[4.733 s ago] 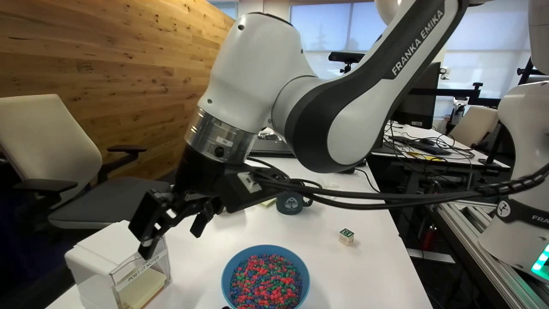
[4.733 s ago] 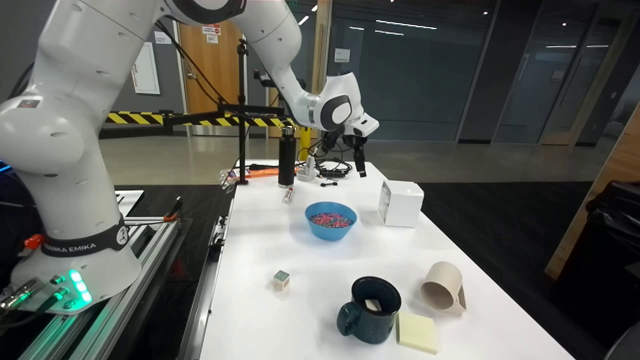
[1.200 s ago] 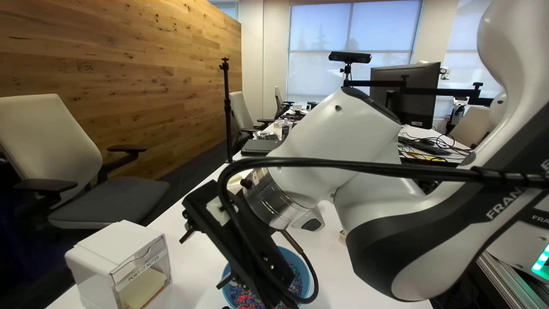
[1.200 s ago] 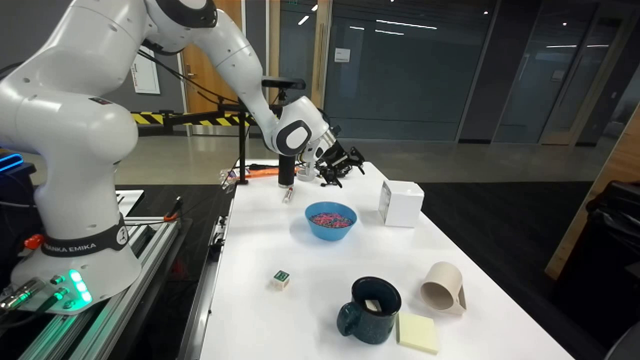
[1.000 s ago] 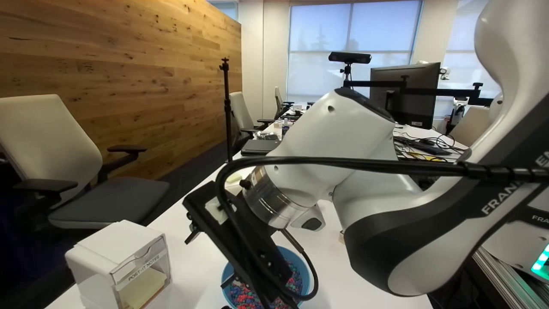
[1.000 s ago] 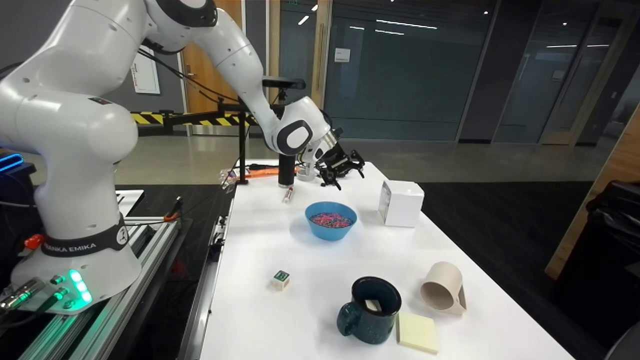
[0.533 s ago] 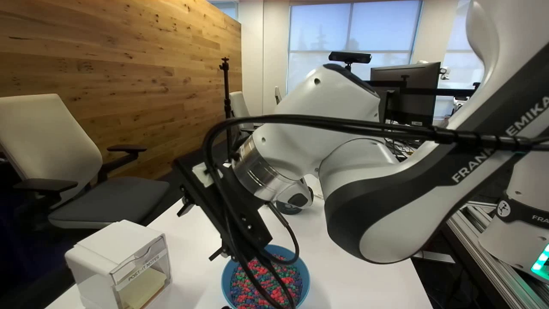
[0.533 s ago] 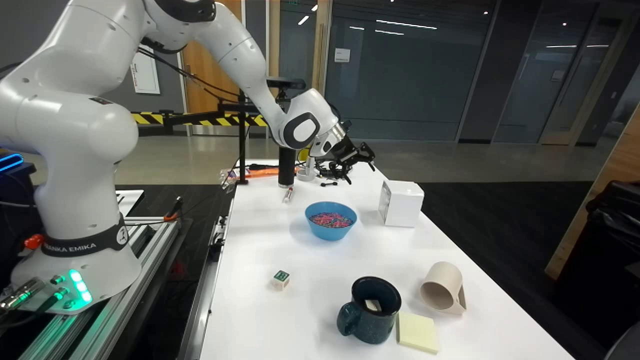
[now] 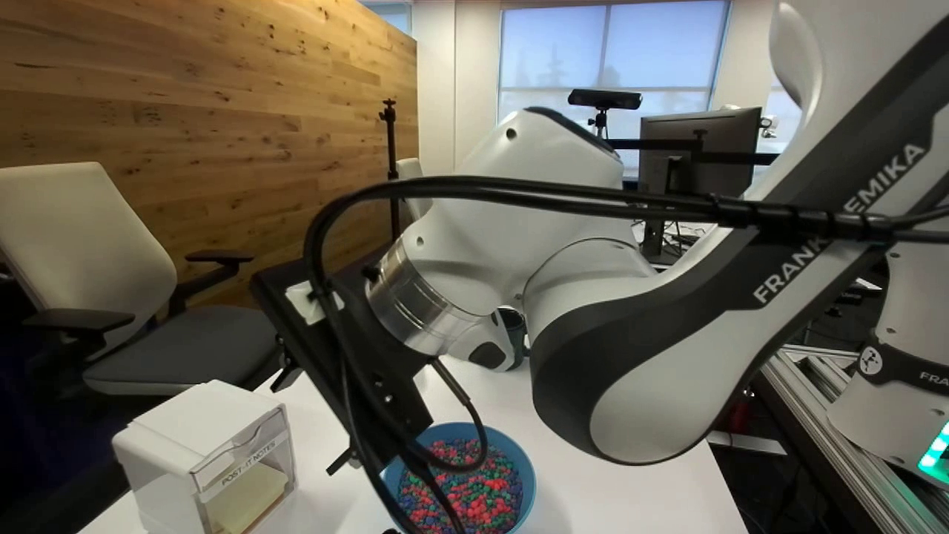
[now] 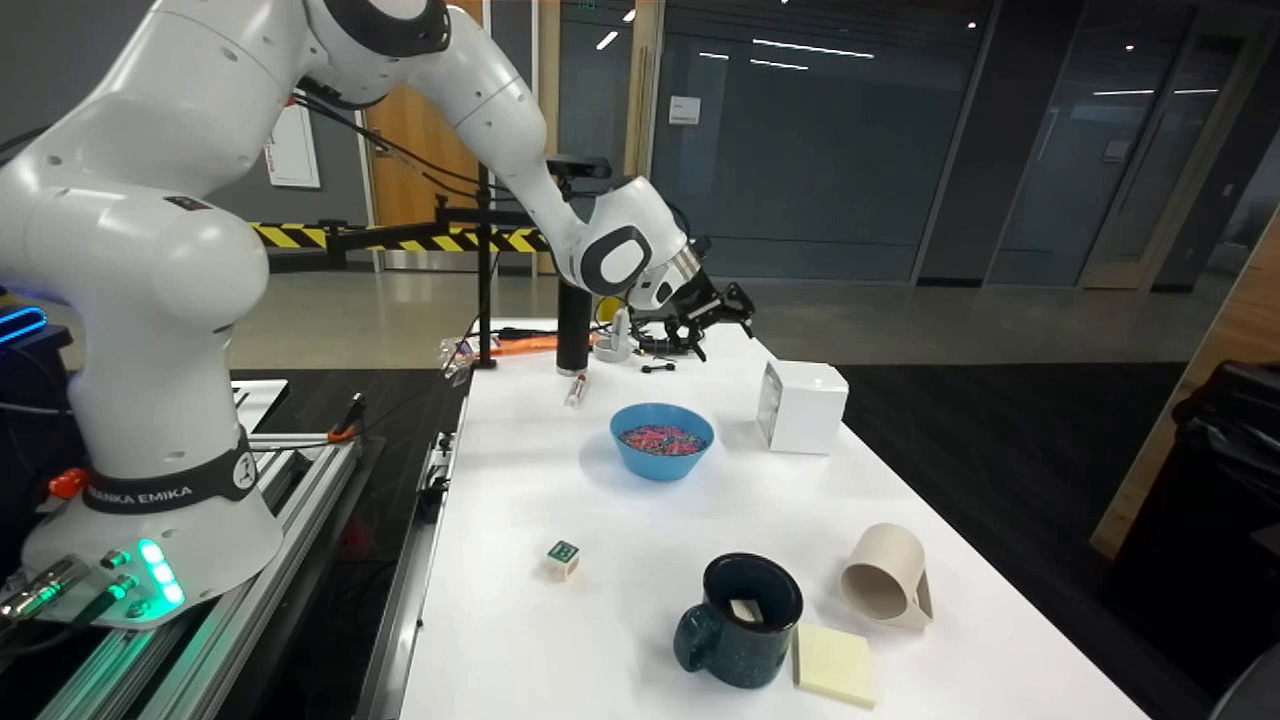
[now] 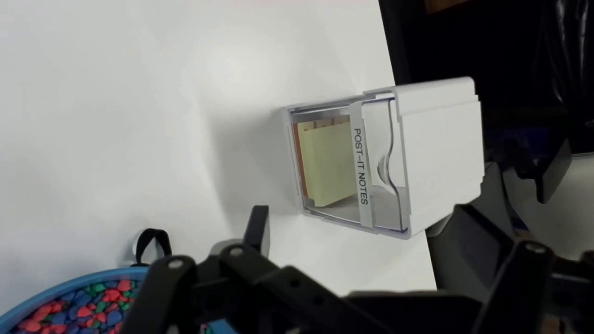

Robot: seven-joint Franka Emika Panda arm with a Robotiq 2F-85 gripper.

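Note:
My gripper (image 9: pixel 305 426) is open and empty, tilted, and above the table beside a white box with a clear front (image 9: pixel 200 423). In the wrist view the box (image 11: pixel 441 153) is labelled POST-IT NOTES and holds yellow notes (image 11: pixel 332 162). It shows beyond and between the open fingers (image 11: pixel 364 222), apart from them as far as I can see. A blue bowl (image 9: pixel 528 478) of red, green and blue pebbles stands near the gripper. Its rim (image 11: pixel 69 280) is at the lower left of the wrist view. In an exterior view the gripper (image 10: pixel 726 342) is behind the bowl (image 10: pixel 660 467) and box (image 10: pixel 810 405).
On the white table (image 10: pixel 560 660) are a dark green mug (image 10: pixel 740 645), a tan mug on its side (image 10: pixel 890 560), a yellow note pad (image 10: pixel 835 665) and a letter block (image 10: pixel 562 560). A black bottle (image 10: pixel 573 325) and cables stand at the far end. A chair (image 9: pixel 185 348) is beside the table.
Over the last second the arm has risen and my gripper has moved from over the bowl toward the box. About five seconds ago it pointed more steeply down near the box. The objects have not moved.

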